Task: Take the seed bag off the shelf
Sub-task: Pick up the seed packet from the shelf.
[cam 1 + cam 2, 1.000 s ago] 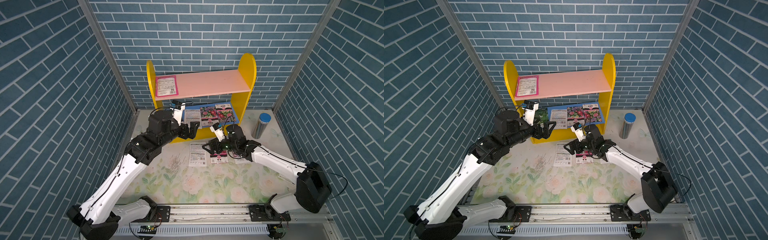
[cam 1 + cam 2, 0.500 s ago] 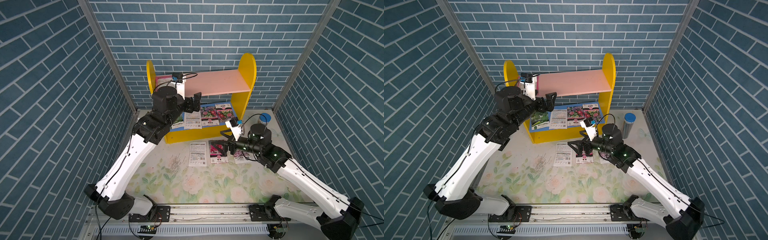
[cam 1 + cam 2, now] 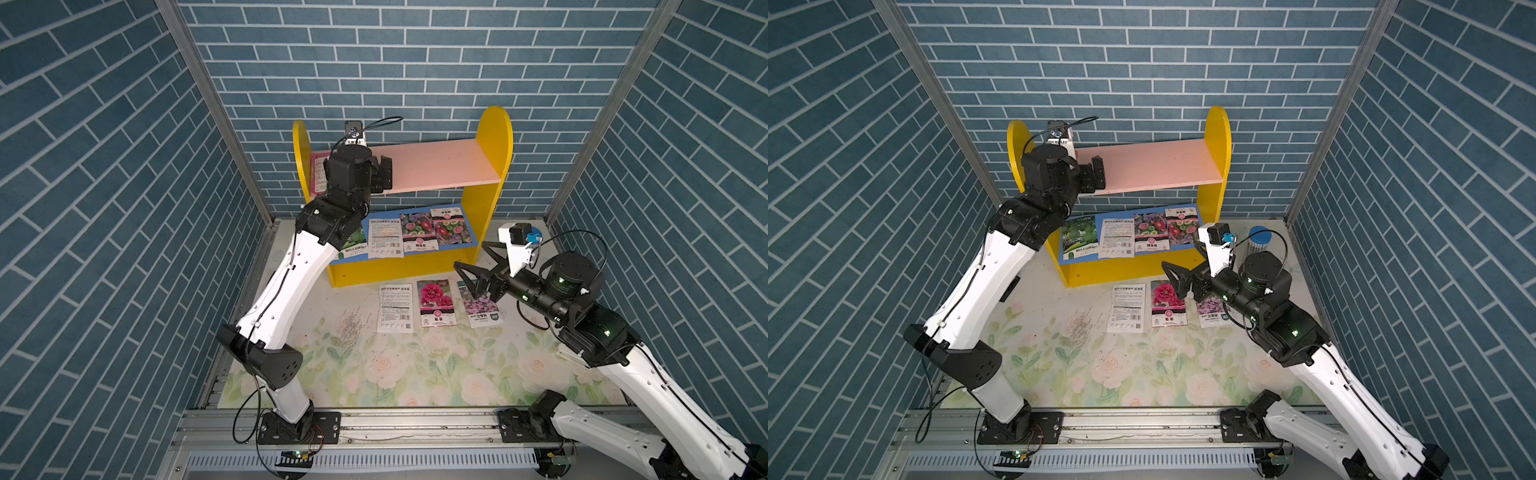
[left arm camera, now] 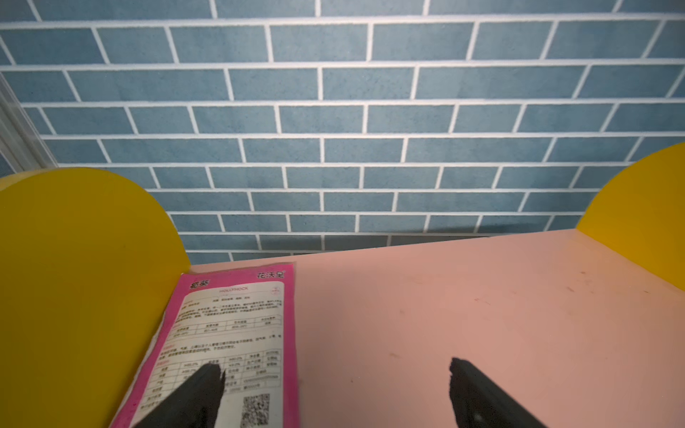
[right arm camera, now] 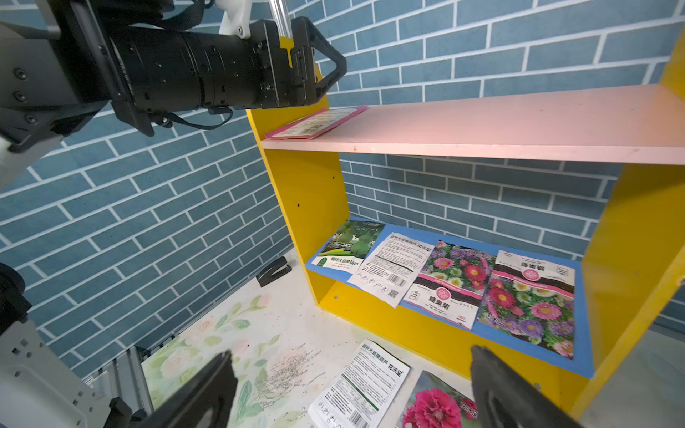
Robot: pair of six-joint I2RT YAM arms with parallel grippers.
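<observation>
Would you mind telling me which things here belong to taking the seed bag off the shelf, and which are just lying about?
Job: shelf; pink seed bag on its pink upper board; open left gripper at that bag; four bags on the blue lower board.
Lying about: three bags on the mat; blue-capped canister; black stapler; loose seeds.

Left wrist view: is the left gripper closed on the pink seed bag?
No, the left gripper is wide open, one jaw over the pink seed bag and the other over the bare pink board.
</observation>
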